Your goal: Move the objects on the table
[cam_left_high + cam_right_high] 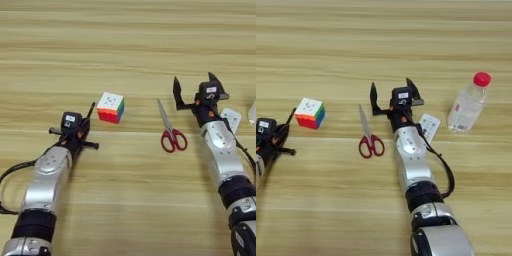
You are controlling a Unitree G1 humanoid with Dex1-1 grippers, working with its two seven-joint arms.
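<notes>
Nothing was held yet: my right end effector (pixel 392 93) hung wide open just right of the red-handled scissors (pixel 369 136); the puzzle cube (pixel 110 107) had been nudged, and the bottle (pixel 468 104) sat untouched.

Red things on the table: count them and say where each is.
2. The scissors, red at the handles, lie just left of the right claw. The bottle, red at the cap, lies far right. The arms may hide more.
</notes>
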